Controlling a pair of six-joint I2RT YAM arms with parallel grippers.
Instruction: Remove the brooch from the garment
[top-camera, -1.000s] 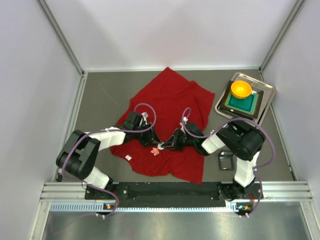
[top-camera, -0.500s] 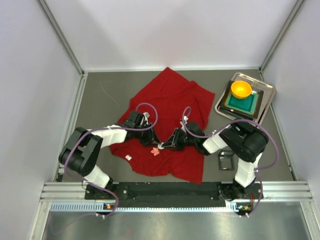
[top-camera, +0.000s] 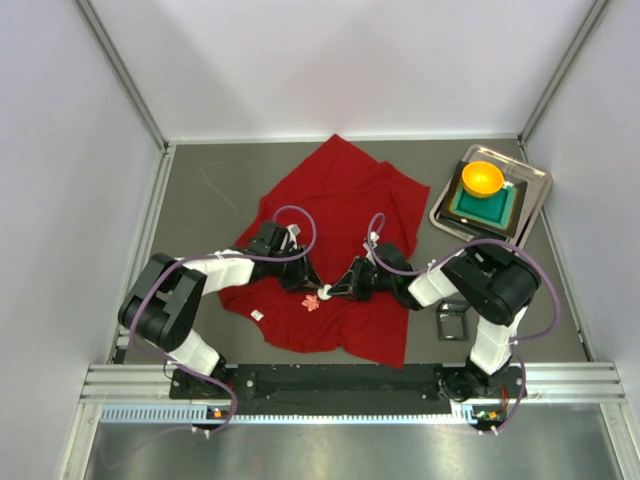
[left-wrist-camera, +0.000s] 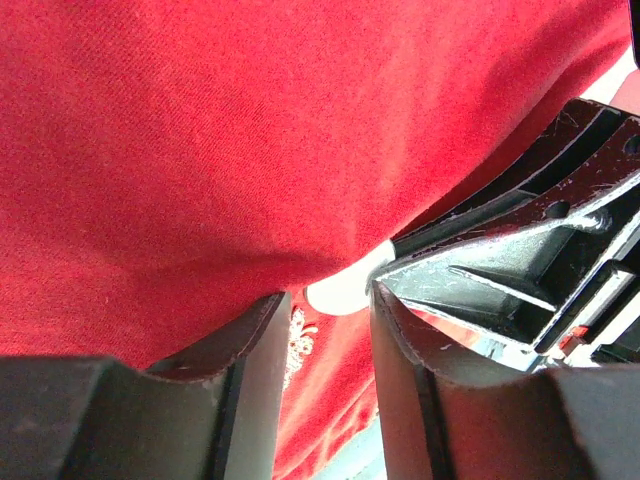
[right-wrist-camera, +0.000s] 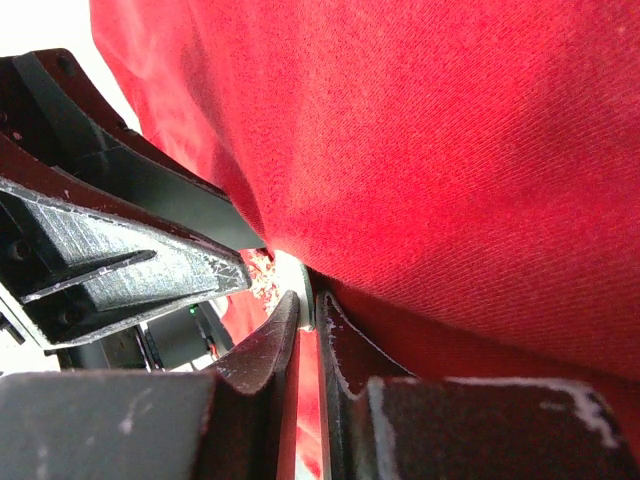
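Observation:
The red garment (top-camera: 340, 190) lies spread on the grey table. It fills the left wrist view (left-wrist-camera: 250, 130) and the right wrist view (right-wrist-camera: 450, 150). The pale pink brooch (top-camera: 311, 302) sits on its lower middle, just below both grippers' tips. It shows between the left fingers (left-wrist-camera: 297, 342) and beside the right ones (right-wrist-camera: 260, 268). My left gripper (top-camera: 306, 285) is open, its tips low over the cloth (left-wrist-camera: 328, 305). My right gripper (top-camera: 328, 291) faces it, jaws nearly closed (right-wrist-camera: 308, 300) on a thin white piece (left-wrist-camera: 340, 290) next to the brooch.
A metal tray (top-camera: 535, 185) at the back right holds a green square dish (top-camera: 505, 212) and an orange bowl (top-camera: 482, 179). A small grey frame (top-camera: 453, 322) lies by the right arm. A white tag (top-camera: 257, 315) sits on the garment's lower left. Walls enclose the table.
The right gripper has shifted slightly right with the white piece. The left gripper and the brooch have barely moved.

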